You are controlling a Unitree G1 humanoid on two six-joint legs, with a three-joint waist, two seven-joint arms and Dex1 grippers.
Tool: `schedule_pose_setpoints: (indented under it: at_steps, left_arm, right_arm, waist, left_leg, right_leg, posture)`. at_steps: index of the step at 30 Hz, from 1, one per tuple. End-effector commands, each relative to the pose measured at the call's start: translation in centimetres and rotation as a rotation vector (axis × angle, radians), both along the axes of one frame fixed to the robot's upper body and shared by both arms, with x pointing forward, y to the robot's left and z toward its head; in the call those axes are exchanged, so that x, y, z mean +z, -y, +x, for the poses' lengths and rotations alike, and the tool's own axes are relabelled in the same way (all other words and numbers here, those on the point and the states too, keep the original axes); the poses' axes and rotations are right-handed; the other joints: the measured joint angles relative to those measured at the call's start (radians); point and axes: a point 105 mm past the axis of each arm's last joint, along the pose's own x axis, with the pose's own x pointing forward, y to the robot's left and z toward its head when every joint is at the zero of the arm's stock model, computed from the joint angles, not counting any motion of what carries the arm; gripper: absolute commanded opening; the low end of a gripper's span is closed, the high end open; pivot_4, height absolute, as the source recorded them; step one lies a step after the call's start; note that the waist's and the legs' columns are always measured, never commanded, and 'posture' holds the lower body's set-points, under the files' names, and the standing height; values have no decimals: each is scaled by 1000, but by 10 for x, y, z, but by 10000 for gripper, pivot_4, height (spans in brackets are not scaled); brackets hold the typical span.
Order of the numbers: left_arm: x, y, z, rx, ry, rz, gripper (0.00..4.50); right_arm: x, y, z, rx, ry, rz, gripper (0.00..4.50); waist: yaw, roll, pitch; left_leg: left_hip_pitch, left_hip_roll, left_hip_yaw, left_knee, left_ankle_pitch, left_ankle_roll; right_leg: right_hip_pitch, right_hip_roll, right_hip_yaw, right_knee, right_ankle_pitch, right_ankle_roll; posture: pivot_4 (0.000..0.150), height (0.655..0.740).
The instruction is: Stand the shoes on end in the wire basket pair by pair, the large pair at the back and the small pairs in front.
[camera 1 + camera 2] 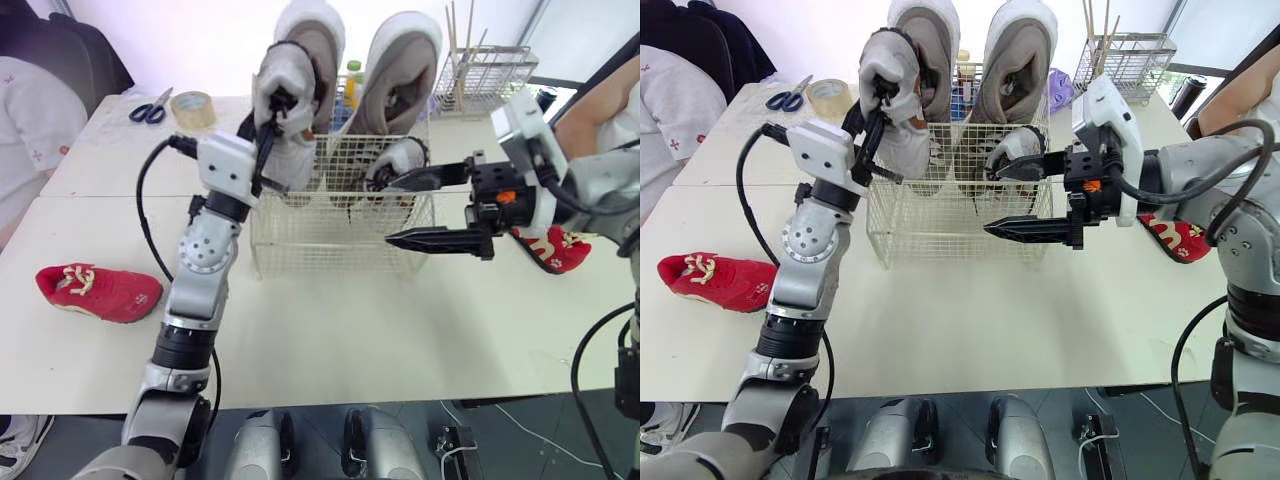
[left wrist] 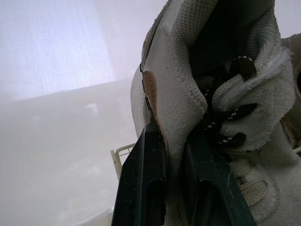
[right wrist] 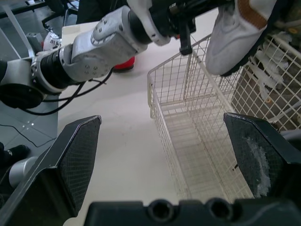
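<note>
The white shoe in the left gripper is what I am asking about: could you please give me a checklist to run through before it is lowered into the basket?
1. Grip: left gripper shut on the white shoe at its collar: ok.
2. Position: it hangs above the front left part of the basket: ok.
3. Landing spot free: ok.
4. Back row: large shoes stand on end: ok.
5. Partner: second white shoe sits front right; standing properly: cannot tell.
6. Other arm: right gripper open at the basket's right end, away from the landing spot: ok.
</note>
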Motion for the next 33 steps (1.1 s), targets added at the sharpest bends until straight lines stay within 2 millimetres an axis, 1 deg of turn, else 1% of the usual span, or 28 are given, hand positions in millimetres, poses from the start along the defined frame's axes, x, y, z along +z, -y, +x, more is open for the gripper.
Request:
schedule_pose_setpoints:
  at_steps: [1, 2, 6, 7, 9, 12, 16, 17, 19, 22, 26, 28, 30, 32, 33]
  left_arm:
    - [-17, 9, 0, 0, -52, -3, 3352]
    - [-27, 9, 1, 3, -79, -2, 3352]
    - [-53, 6, 1, 25, -150, 10, 3352]
    - [-58, 4, 2, 31, -172, 9, 3352]
    - [-60, 2, 0, 33, -190, 22, 3352]
    - [-57, 1, -5, 11, -206, 42, 12746]
    - [-53, -8, -18, 15, -233, -5, 32721]
    - [-53, -10, -23, 11, -247, -7, 35955]
    - [-58, -10, -38, -21, -296, 37, 35955]
    - [-61, -9, -55, -66, -348, 79, 35955]
    - [-60, -13, -68, -95, -405, 73, 35955]
    - [-54, -18, -71, -97, -418, 42, 35955]
    - [-44, -24, -73, -92, -415, -6, 35955]
    - [-30, -36, -76, -93, -409, -76, 35955]
    - [-23, -39, -79, -134, -413, -107, 35955]
  right_arm:
    - [11, -4, -4, 29, 50, 18, 45000]
    - [11, -5, -3, 31, 52, 19, 45000]
    - [11, -6, -1, 38, 55, 22, 45000]
    - [11, -6, -1, 42, 55, 23, 45000]
    - [10, -7, -1, 47, 55, 26, 45000]
    - [9, -7, 0, 53, 53, 29, 45000]
    - [4, -7, 1, 57, 44, 30, 45000]
    - [3, -7, 1, 59, 40, 30, 45000]
    - [1, -8, 1, 70, 29, 35, 45000]
    - [-2, -9, 3, 80, 21, 38, 45000]
    - [-4, -11, 6, 98, 12, 47, 45000]
    - [-6, -12, 8, 105, 8, 49, 45000]
    - [-6, -12, 9, 111, 2, 53, 45000]
    - [-7, -11, 11, 106, -9, 60, 45000]
    - [-6, -10, 13, 97, -16, 71, 45000]
  waist:
    - [0, 0, 0]
    - [-1, 0, -1]
    - [-1, 1, -1]
    - [-1, 2, -1]
    - [-2, 4, -3]
    - [-4, 4, -3]
    - [-4, 4, -3]
    - [-5, 4, -3]
    - [-7, 4, -3]
    - [-8, 5, -3]
    - [-3, 5, -3]
    - [-3, 5, -3]
    - [-4, 5, -2]
    - [-4, 5, -2]
    - [-5, 5, -2]
  left_leg:
    - [0, 0, 0, 0, 0, 0]
    - [0, 0, 0, 0, 0, 0]
    - [0, 0, 0, 0, -1, 1]
    - [0, 0, 0, 1, -1, 2]
    - [1, 0, -1, 0, -3, 5]
    - [2, 1, -1, 0, -3, 6]
    - [2, 1, -1, 0, -3, 6]
    - [2, 1, -1, 0, -3, 6]
    - [2, 1, -1, 0, -3, 5]
    - [2, 1, -1, 0, -3, 5]
    - [1, 1, -2, 0, -3, 5]
    - [1, 1, -2, 0, -4, 6]
    - [1, 1, -2, 0, -4, 6]
    - [1, 1, -2, 0, -3, 5]
    - [1, 1, -3, 0, -3, 5]
  right_leg:
    - [0, 0, 0, 0, 0, 0]
    - [0, 0, 0, 0, 0, 0]
    - [0, 0, 0, 0, 0, 0]
    - [0, 0, 0, 0, 0, 0]
    - [1, 0, 0, 0, 0, 0]
    - [1, 0, 0, 1, 0, 0]
    - [1, 0, 0, 1, 0, 0]
    - [1, 0, 0, 0, 0, 0]
    - [1, 0, 0, 0, 0, 0]
    - [1, 1, 0, 0, 0, 0]
    - [1, 0, 0, 0, 0, -1]
    - [1, 0, 0, -1, 0, -1]
    - [1, 0, 0, -1, 0, -1]
    - [1, 0, 0, -1, 0, -1]
    - [1, 1, 0, 0, 0, -1]
  posture:
    - [1500, 7400]
    - [1500, 7400]
    - [1500, 7400]
    - [1500, 7400]
    - [1500, 7400]
    - [1500, 7400]
    - [1500, 7400]
    - [1500, 7400]
    - [1500, 7400]
    - [1500, 7400]
    - [1500, 7400]
    - [1500, 7400]
    - [1500, 7400]
    - [1500, 7400]
    - [1500, 7400]
